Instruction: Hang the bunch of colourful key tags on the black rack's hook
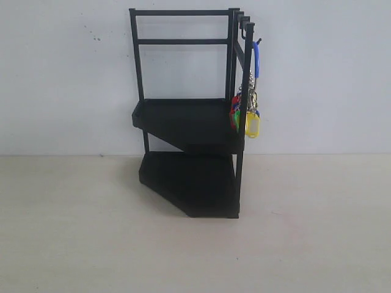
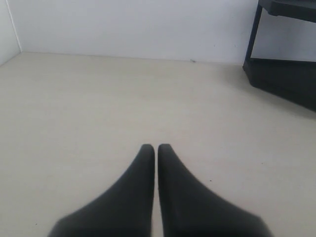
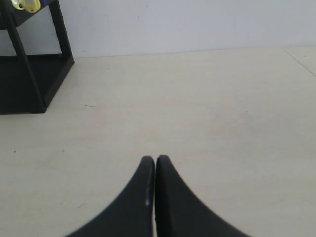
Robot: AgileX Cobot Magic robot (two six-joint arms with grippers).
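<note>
The colourful key tag bunch (image 1: 252,119) hangs by its blue loop from the hook (image 1: 255,43) on the black rack (image 1: 183,122), tags dangling beside the upper tray's corner post, so I judge the hanging done. The left tool (image 2: 156,146) and right tool (image 3: 155,159) are each pressed together on nothing, well above bare bench (image 1: 73,232). The rack's foot stands well ahead of either tool's tips and off to the inner side. Only parking is left: open bench lies ahead of both, the posts being the one edge to avoid
</note>
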